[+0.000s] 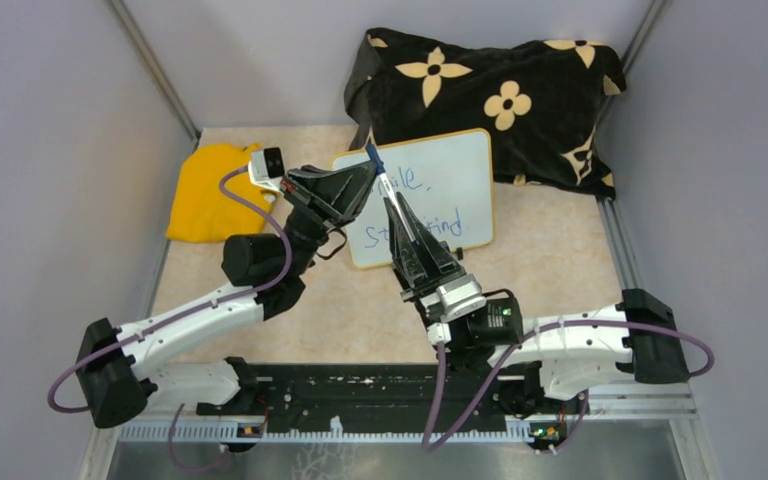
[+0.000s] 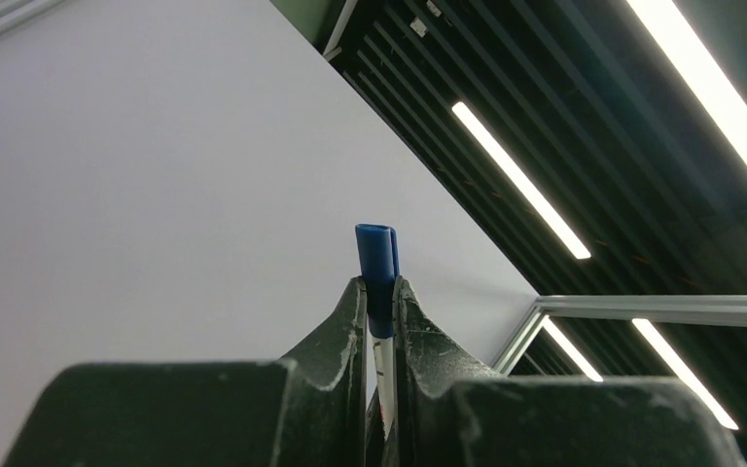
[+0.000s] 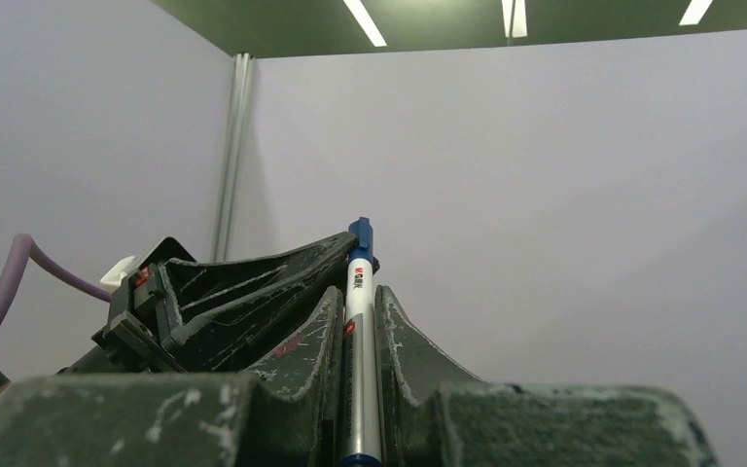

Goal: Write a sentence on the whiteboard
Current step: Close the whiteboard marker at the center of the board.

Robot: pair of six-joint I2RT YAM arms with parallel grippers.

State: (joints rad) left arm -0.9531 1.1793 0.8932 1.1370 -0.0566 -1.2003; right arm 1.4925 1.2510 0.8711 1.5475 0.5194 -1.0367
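Note:
The whiteboard, white with a thin yellow-orange rim, lies at the back centre of the table. The sentence is in blue handwriting in two lines, partly hidden by the arms. Above the board a white marker stands tilted, blue cap uppermost. My right gripper is shut on the marker barrel, which sits between its fingers. My left gripper comes in from the left and is shut on the blue cap. In the left wrist view the cap pokes out above the left gripper's fingertips. The left gripper also shows in the right wrist view.
A black cloth with cream flowers is heaped behind the board. A yellow cloth lies at the left rear. Grey walls with metal corner posts close in the table on three sides.

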